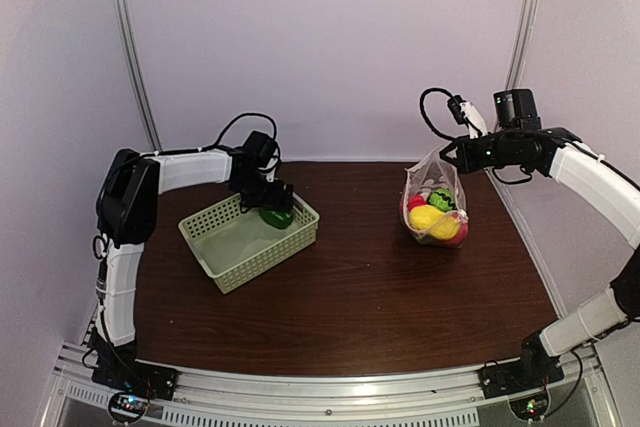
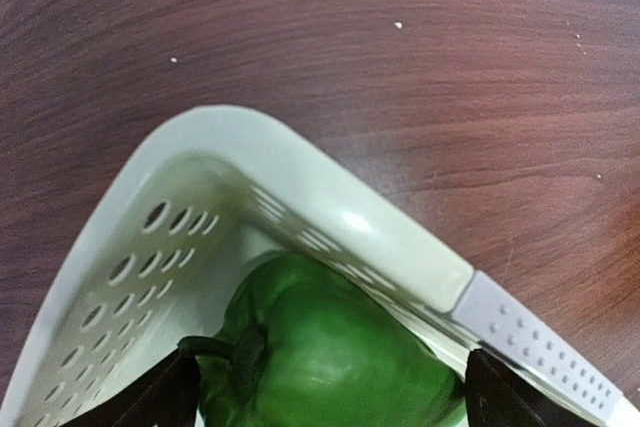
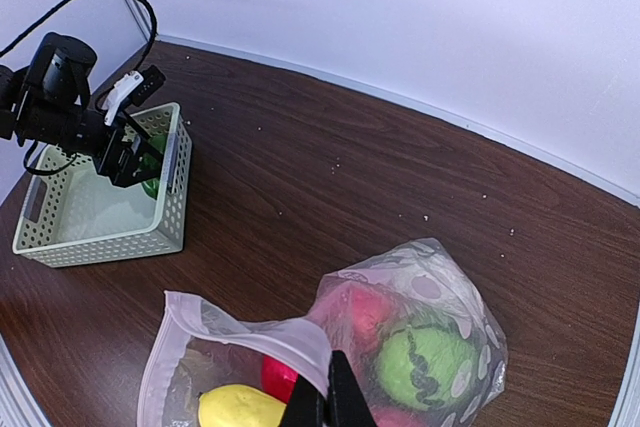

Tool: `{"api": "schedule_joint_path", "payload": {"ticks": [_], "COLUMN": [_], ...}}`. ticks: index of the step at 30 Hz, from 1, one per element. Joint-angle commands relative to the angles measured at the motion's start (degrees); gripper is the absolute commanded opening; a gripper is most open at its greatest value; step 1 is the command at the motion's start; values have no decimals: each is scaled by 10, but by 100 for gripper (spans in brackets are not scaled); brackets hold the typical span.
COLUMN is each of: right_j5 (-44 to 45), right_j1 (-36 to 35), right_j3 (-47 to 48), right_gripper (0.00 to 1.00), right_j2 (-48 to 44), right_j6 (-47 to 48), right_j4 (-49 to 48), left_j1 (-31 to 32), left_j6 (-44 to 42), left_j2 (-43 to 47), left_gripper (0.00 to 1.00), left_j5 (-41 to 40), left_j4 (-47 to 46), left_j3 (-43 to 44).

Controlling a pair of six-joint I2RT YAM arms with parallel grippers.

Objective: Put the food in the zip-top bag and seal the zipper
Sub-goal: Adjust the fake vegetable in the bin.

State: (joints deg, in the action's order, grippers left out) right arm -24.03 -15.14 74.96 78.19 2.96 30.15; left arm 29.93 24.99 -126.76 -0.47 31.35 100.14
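Your left gripper (image 2: pixel 325 407) is spread wide, dark fingers either side of a glossy, lobed green pepper (image 2: pixel 330 347). The pepper lies in a rounded corner of the pale green perforated plastic basket (image 2: pixel 330 197).

Your right gripper (image 3: pixel 325 402) is pressed together on the rim of the zip-top bag (image 3: pixel 440 277), a floppy clear film with white dots. Its mouth gapes and the zipper (image 3: pixel 240 327) is unsealed.

Inside the bag: a smooth yellow piece (image 3: pixel 235 409), a red fruit (image 3: pixel 355 312) and a ridged green ball (image 3: pixel 425 367).

The table (image 2: pixel 400 47) is dark woodgrain.
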Motion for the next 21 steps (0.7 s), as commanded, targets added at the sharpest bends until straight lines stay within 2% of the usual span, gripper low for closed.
{"api": "schedule_joint_path", "payload": {"ticks": [1, 7, 9, 14, 21], "right_j5": [-5, -6, -9, -12, -4], "right_j1": [-2, -1, -2, -2, -2], "right_j3": [-5, -6, -7, -5, -14], "right_gripper": [0, 0, 0, 0, 0], "right_j2": [-13, -14, -12, -11, -21], "right_j6": [-7, -7, -7, -9, -5], "right_j4": [-12, -13, -15, -14, -14], "left_j1": [-3, 1, 2, 4, 6], "left_j6": [-4, -1, -2, -4, -1], "left_j2": [5, 36, 38, 41, 74], "left_gripper": [92, 94, 97, 97, 77], "left_j5": [44, 48, 43, 34, 28], "left_j4": [-11, -20, -19, -20, -21], "left_j3": [-15, -67, -75, -81, -96]}}
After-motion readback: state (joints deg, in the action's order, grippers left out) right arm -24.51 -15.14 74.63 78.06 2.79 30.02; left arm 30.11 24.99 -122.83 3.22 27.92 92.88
